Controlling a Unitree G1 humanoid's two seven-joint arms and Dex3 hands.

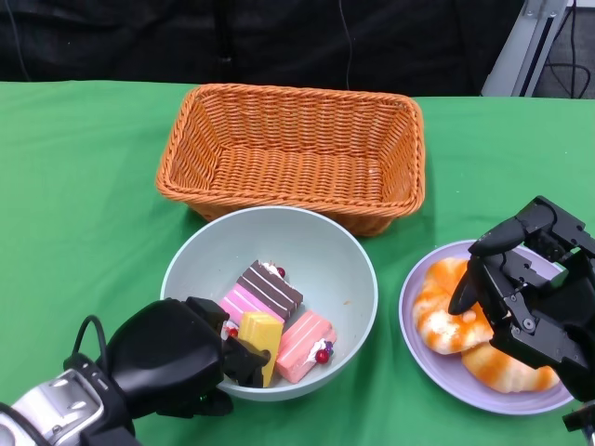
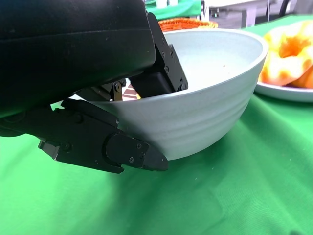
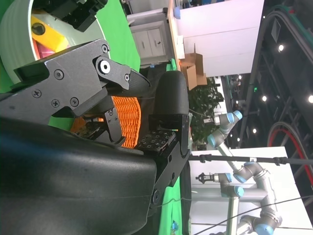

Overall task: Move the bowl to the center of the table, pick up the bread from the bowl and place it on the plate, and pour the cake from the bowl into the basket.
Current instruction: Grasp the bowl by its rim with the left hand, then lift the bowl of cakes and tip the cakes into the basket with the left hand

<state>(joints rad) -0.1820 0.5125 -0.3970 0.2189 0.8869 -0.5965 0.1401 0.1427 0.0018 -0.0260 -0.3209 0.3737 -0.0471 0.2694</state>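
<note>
Bowl point(image 1: 209, 265): pale green, round, deep-walled; stands on the green surface point(image 1: 74, 186) just in front of the basket, near the middle. Likely rigid and smooth-glazed, so liable to slip; best taken at the rim, one finger outside and the rest inside, as is the case now

Cake point(image 1: 279, 321): several small slices (striped chocolate, pink, yellow) lying loose in the bowl's bottom. Judged light and free to slide, so they should tip out readily once the bowl is tilted

Basket point(image 1: 293, 149): orange wicker, rectangular, directly behind the bowl, its front wall almost touching the bowl's rim. Nothing inside

Bread point(image 1: 442, 311): orange-and-white glazed pieces, already on the plate point(image 1: 414, 325), which sits to the right of the bowl; that step looks done

Left hand point(image 1: 172, 358): at the bowl's near-left rim, fingers point(image 2: 161, 73) clamped on the wall, some hooked inside, one pressed outside

Right hand point(image 1: 525, 283): above the plate, to the right of the bowl, fingers apart, holding nothing

Remaining: lift and tilt the bowl over the basket; a grip on one side may let the bowl swing
</note>
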